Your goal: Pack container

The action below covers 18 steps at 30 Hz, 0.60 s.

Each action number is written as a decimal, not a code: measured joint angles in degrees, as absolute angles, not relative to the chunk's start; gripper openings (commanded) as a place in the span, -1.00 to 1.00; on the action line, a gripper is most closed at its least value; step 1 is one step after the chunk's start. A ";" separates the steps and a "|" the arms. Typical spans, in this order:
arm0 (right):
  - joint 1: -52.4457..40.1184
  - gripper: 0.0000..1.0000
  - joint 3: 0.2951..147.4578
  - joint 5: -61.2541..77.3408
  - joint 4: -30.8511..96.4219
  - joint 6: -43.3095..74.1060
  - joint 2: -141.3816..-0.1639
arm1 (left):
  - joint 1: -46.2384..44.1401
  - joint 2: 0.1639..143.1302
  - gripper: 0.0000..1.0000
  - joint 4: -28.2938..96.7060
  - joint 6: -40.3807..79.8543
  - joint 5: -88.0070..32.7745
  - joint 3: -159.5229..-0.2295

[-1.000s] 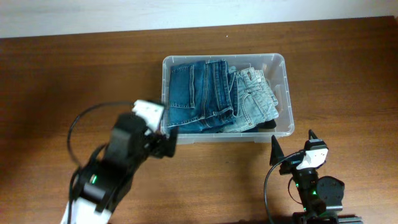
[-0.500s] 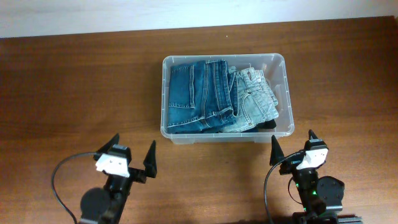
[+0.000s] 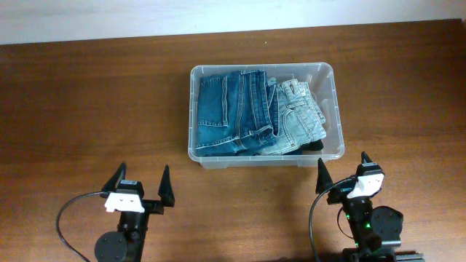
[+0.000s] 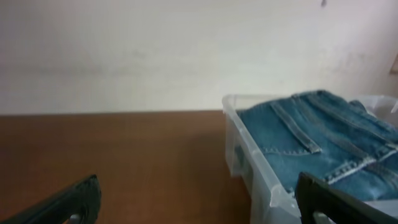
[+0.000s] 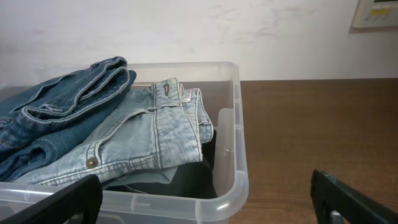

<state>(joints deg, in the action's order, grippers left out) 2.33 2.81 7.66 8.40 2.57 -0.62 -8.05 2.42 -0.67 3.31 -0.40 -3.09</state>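
While left fingers point(image 3: 165, 188) and right fingers point(image 3: 322, 176) stand apart, empty | container point(image 3: 263, 159) lies beyond them, touching neither | jeans point(image 3: 233, 109) inside

Dark cloth point(image 5: 186, 183) mostly beneath jeans point(image 5: 124, 146)

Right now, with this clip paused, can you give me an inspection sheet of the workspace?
Surface: brown wooden table, no damage seen.
Job's things: clear container holds folded dark jeans and light jeans, with a dark item beneath.
Clutter: nothing seen.
Grippers: left gripper and right gripper open, empty, apart from the container.
Cables: left cable and right cable loop beside their arms.
Surroundings: white wall; control panel at right.
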 measured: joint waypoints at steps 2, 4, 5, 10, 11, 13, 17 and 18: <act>2.33 0.97 2.81 7.66 8.40 2.52 -0.62 | -8.05 1.15 0.98 -2.92 2.98 -0.40 -1.69; 2.33 0.97 2.81 7.66 8.40 2.55 -0.62 | -7.88 0.89 0.99 -3.62 2.72 -0.43 -1.06; 2.33 0.97 2.81 7.66 8.40 2.57 -0.62 | -7.66 0.89 0.99 -3.86 2.61 -0.43 -0.93; 2.33 0.97 2.81 7.66 8.40 2.52 -0.62 | -5.39 0.84 0.99 -5.37 2.57 -0.43 -0.84; 2.33 0.97 2.81 7.66 8.40 2.57 -0.62 | -4.95 0.84 0.98 -5.04 2.55 -0.43 -0.84; 2.33 0.97 2.81 7.66 8.38 2.55 -0.62 | -3.92 0.82 0.98 -3.01 2.55 -0.40 -0.84; 2.33 0.97 2.81 7.66 8.38 2.55 -0.62 | -2.26 0.84 0.98 2.46 2.55 -0.40 -0.78; 2.33 0.97 2.81 7.66 8.40 2.50 -0.62 | -2.09 0.82 0.99 3.62 2.55 -0.40 -0.78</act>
